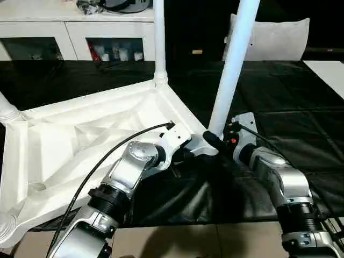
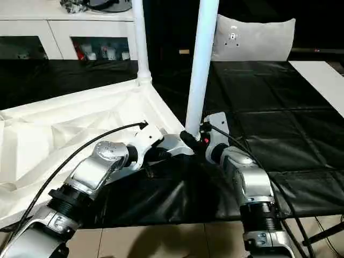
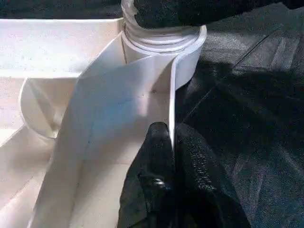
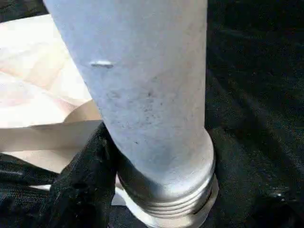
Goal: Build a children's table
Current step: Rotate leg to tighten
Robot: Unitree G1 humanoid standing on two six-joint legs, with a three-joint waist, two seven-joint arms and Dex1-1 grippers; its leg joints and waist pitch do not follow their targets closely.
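Silver forearms are reaching forward from the bottom of the head views toward the near right corner of the tabletop [image 1: 80, 134], which is lying upside down, ribs up, on the black-covered worktop [image 1: 301, 107]. Left end effector [image 3: 170, 156] is clenching the thin side wall of the tabletop just beside the corner socket [image 3: 187, 45], one black finger on each face of the wall, so it is bracing the top. Right end effector [image 1: 215, 141] is grasping the base of a leg [image 1: 231, 70], its black fingers [image 4: 80, 185] wrapping the tube right above the threaded end, which is sitting in the socket.

That leg is tilting slightly to the right rather than standing straight, and thread rings are showing above the socket rim in the right wrist view, so by my judgement it is not yet fully seated. Another leg [image 1: 159, 40] is already standing upright in the far corner socket, and the base of a further leg [image 1: 7, 110] is showing at the far left corner.

The step in hand looks like fitting this leg. The next move is calling for squaring the leg over the socket and turning it down the threads while the left end effector is holding the top against twisting; a crooked start risks jamming the thread.
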